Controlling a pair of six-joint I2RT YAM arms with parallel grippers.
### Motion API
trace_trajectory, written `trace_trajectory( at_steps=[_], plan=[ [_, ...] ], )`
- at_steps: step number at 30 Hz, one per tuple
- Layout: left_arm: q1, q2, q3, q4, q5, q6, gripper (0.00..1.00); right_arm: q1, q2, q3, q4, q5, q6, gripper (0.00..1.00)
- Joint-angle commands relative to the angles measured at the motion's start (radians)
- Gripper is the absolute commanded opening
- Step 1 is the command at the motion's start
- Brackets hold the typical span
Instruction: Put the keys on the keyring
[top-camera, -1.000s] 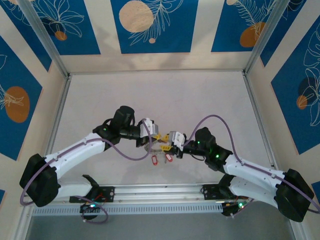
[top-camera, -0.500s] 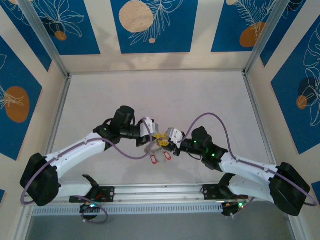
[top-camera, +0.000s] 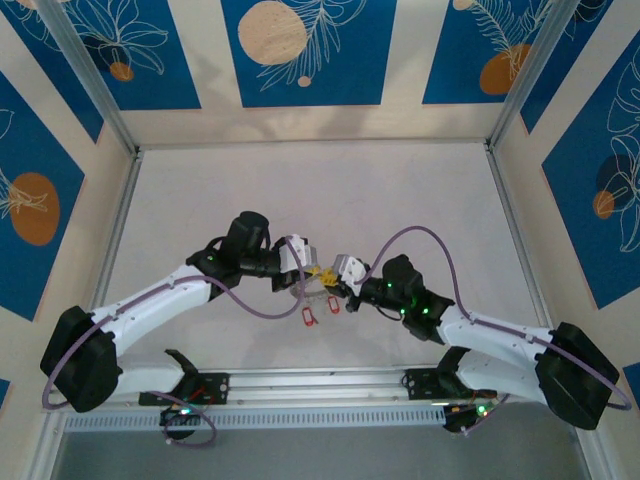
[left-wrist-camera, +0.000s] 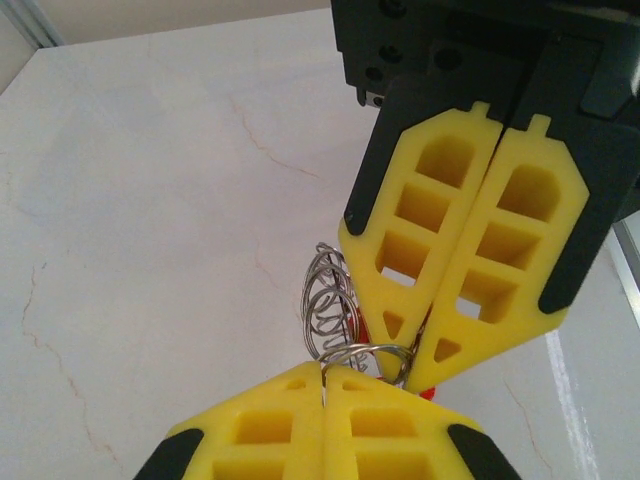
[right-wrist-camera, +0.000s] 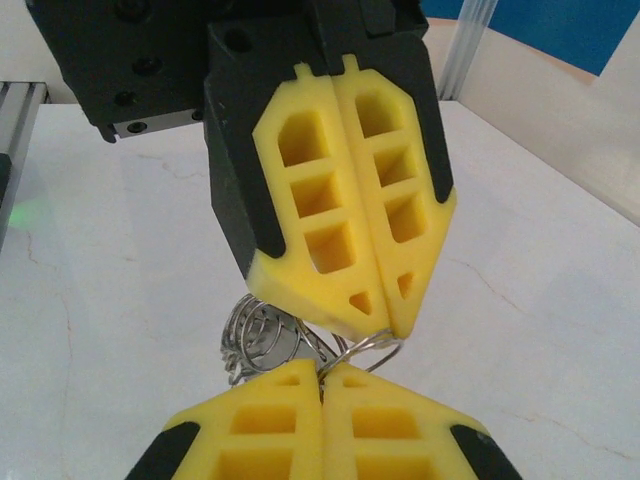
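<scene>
L gripper (left-wrist-camera: 325, 374) & R gripper (right-wrist-camera: 322, 374) meet tip-to-tip over the table (top-camera: 400, 200), near-middle. Both have jaws pressed together, each pinching the wire of the keyring (left-wrist-camera: 330, 305) betw. them. Red-tagged keys (top-camera: 308, 317) are just beside the tips; hanging or lying, can't tell.
</scene>
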Motion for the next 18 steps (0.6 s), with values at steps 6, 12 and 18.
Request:
trace_trajectory(
  at_steps=[6,12,18],
  plan=[
    [0.003,-0.006,0.017,-0.046,0.020,0.054,0.00,-0.048,-0.069,-0.011,0.011,-0.023,0.028,0.00],
    [0.003,-0.014,0.021,-0.044,0.045,0.074,0.28,-0.081,-0.089,0.025,-0.101,-0.100,-0.004,0.00],
    [0.003,-0.062,0.008,-0.045,0.026,0.121,0.41,-0.115,-0.082,0.072,-0.206,-0.205,-0.027,0.00]
  ],
)
